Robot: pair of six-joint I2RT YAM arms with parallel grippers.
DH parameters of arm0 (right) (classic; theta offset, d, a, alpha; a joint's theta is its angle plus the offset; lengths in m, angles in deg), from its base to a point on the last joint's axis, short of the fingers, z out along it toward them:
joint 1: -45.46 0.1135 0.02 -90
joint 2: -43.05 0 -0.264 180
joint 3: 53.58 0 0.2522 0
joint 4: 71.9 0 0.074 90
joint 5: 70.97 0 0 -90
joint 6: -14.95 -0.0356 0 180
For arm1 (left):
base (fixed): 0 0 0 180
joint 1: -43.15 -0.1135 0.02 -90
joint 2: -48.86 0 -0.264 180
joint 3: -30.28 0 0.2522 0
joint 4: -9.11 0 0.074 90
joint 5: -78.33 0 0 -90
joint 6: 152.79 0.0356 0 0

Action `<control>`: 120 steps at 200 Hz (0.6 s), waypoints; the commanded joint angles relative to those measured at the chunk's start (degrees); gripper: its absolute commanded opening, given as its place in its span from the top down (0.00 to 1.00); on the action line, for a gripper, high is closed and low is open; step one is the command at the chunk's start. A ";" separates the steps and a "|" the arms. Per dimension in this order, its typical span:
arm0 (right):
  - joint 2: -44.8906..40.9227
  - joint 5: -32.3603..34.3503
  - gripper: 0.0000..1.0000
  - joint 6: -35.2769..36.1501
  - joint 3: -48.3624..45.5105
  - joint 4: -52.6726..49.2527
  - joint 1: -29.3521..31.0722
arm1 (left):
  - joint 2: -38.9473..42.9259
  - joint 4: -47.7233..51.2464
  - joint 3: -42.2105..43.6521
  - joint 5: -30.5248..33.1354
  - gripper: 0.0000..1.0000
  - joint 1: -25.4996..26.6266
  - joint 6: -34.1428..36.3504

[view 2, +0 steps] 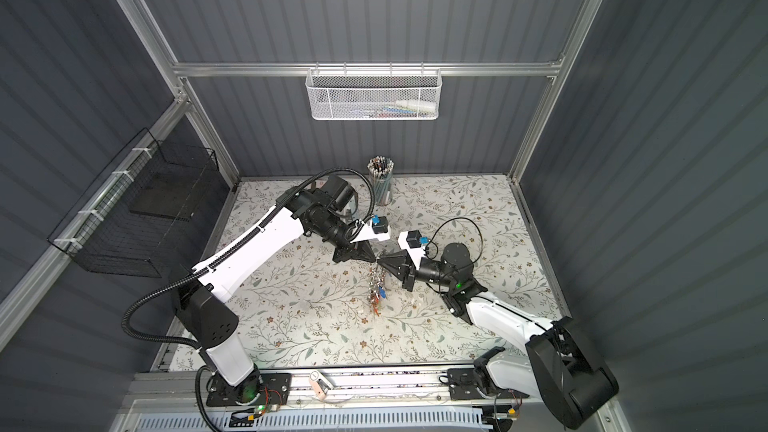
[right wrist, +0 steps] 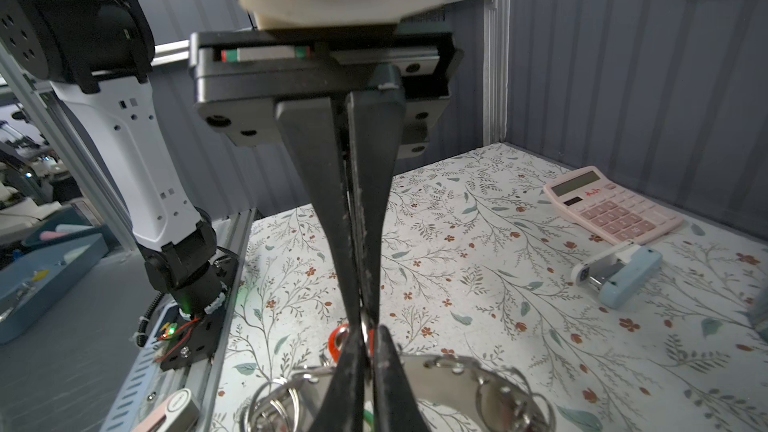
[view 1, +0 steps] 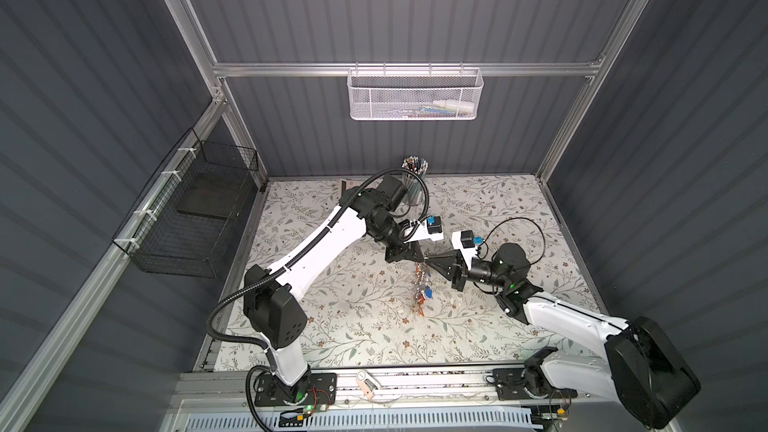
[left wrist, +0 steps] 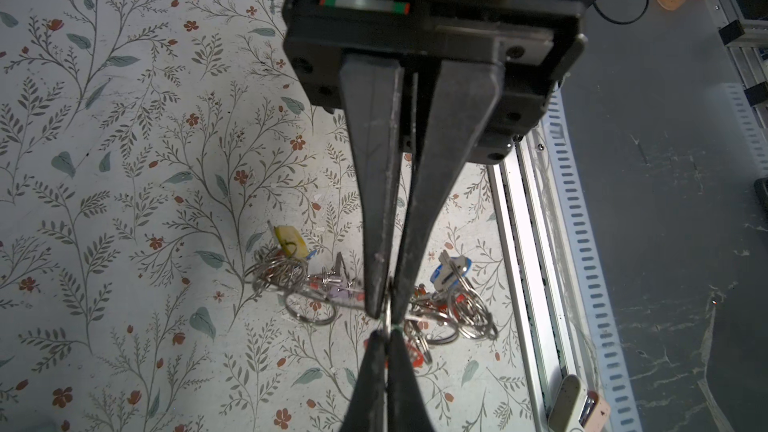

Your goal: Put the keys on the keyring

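Note:
Both grippers meet tip to tip above the middle of the table, left gripper [view 1: 422, 259] [left wrist: 386, 332] and right gripper [view 1: 428, 261] [right wrist: 368, 331]. Each is shut on one small silver split ring [left wrist: 387, 318], seen edge-on between the tips. Just under it hangs the keyring [right wrist: 449, 371], a flat grey ring seen broadside in the right wrist view. The keys [view 1: 420, 290] [view 2: 376, 290] dangle in a bunch below. Yellow [left wrist: 291, 238], blue [left wrist: 451, 270] and lilac [left wrist: 338, 292] tags show, and a red tag [right wrist: 334, 340] sits beside the pinch.
A pink calculator [right wrist: 611, 209] and a light blue stapler [right wrist: 619, 274] lie on the flowered mat by the far wall. A cup of pencils [view 1: 413, 180] stands at the back behind the left arm. A white mesh basket [view 1: 415, 93] and a black wire basket [view 1: 187, 218] hang on the walls.

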 commanded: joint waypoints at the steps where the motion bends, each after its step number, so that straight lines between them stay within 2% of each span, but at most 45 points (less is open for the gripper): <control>1: 0.75 0.35 0.98 -0.53 1.06 1.06 0.05 | -0.31 0.67 -1.88 -2.27 1.00 0.40 0.18; 41: 0.47 0.68 1.00 -0.96 0.76 1.70 0.05 | 1.59 -0.91 0.41 -1.54 1.00 0.02 -2.04; 53: 0.34 0.96 1.00 -1.38 0.33 2.82 0.01 | 3.46 -4.14 2.50 -2.08 0.90 -1.04 -4.61; 72: 0.08 1.13 1.00 -1.97 -0.11 4.11 -0.02 | 8.15 -12.04 7.24 -7.01 0.75 -5.05 -10.02; 79: -0.03 0.94 1.00 -2.19 -0.14 4.53 0.03 | 10.50 -16.48 10.36 -9.16 0.72 -6.89 -13.21; 95: -0.30 0.78 1.00 -2.80 -0.47 5.70 0.03 | 16.29 -28.66 18.87 -11.41 0.59 -10.17 -21.82; 106: -0.58 0.74 1.00 -3.02 -0.60 6.07 0.05 | 19.29 -35.82 25.65 -11.42 0.51 -10.97 -26.56; 120: -0.63 0.66 1.00 -3.24 -0.64 6.37 -0.03 | 21.44 -42.22 31.71 -12.92 0.47 -11.29 -32.02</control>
